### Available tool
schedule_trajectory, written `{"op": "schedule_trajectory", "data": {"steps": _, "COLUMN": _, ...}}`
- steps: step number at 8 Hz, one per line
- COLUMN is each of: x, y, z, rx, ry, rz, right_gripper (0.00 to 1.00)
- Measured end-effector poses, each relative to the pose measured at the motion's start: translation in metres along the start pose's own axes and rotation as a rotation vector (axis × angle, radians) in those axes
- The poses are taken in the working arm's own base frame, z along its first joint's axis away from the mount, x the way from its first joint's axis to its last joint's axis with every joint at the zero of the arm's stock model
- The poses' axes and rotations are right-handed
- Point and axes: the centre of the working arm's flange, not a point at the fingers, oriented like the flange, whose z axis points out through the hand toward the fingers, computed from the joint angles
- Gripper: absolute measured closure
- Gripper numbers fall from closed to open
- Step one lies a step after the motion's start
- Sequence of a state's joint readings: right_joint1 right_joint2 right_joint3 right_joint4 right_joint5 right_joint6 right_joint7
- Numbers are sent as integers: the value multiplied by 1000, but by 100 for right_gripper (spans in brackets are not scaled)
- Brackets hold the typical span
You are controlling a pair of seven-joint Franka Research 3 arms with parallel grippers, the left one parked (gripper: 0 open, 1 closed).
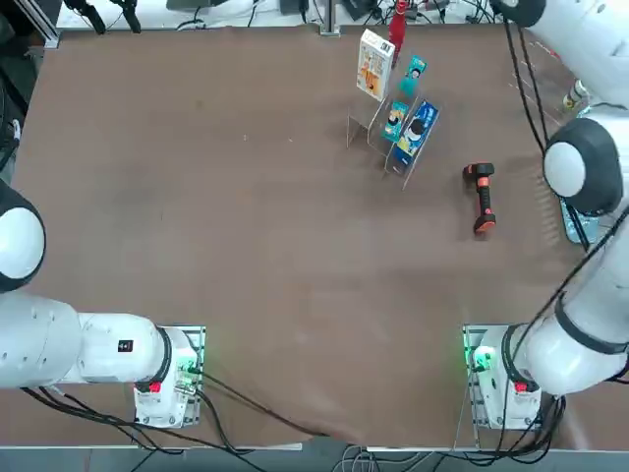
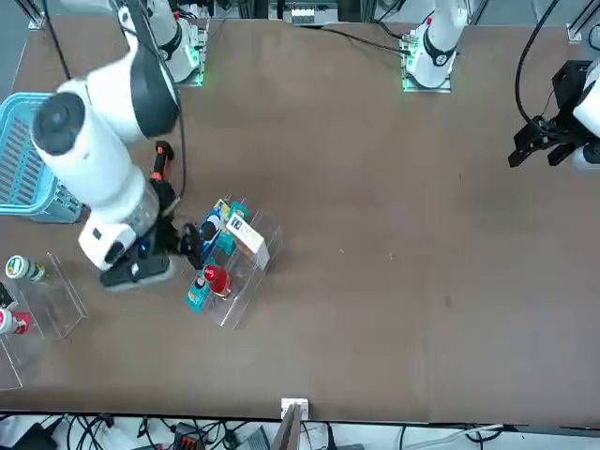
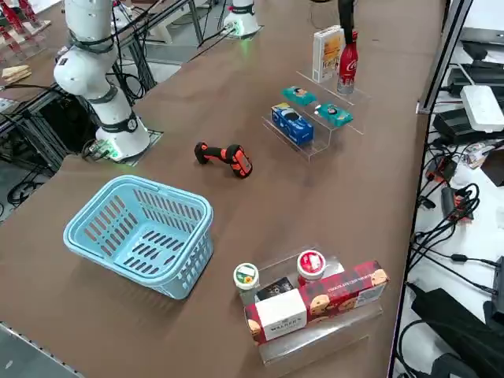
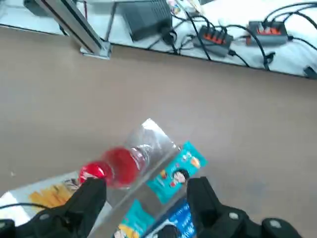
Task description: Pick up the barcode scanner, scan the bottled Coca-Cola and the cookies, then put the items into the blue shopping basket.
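The barcode scanner (image 1: pixel 480 197) (image 3: pixel 224 156) lies flat on the brown table, a little to the robot's right of a clear stepped rack. At the back of that rack stand the cookies (image 1: pixel 374 64) (image 3: pixel 327 53) and the bottled Coca-Cola (image 1: pixel 398 27) (image 3: pixel 347 57) side by side. My right gripper (image 4: pixel 148 196) (image 2: pixel 190 242) hangs open and empty high above the rack, and the wrist view looks down on the bottle's red cap (image 4: pixel 94 172). The blue shopping basket (image 3: pixel 169 260) (image 2: pixel 23 155) stands empty near the table's right edge, apart from the scanner.
Teal packets (image 3: pixel 300 95) and a dark blue packet (image 3: pixel 290 122) fill the rack's lower steps. A second clear rack (image 3: pixel 315 303) with a red cookie box and small cans stands at the table's far right corner. Cables lie beyond the far table edge.
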State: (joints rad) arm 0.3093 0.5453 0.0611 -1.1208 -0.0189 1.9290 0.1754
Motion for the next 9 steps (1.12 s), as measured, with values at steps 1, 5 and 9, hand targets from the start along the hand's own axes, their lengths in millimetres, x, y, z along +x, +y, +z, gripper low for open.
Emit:
{"op": "schedule_trajectory", "data": {"steps": 1, "x": 0, "y": -9, "z": -4, "rx": 10, "ry": 11, "rz": -11, "right_gripper": 0}}
{"op": "schedule_trajectory", "data": {"steps": 5, "x": 1, "y": -24, "z": -4, "rx": 63, "ry": 28, "rz": -11, "right_gripper": 0}}
{"op": "schedule_trajectory", "data": {"steps": 9, "x": 2, "y": -36, "z": 27, "rx": 69, "ry": 21, "rz": -23, "right_gripper": 0}}
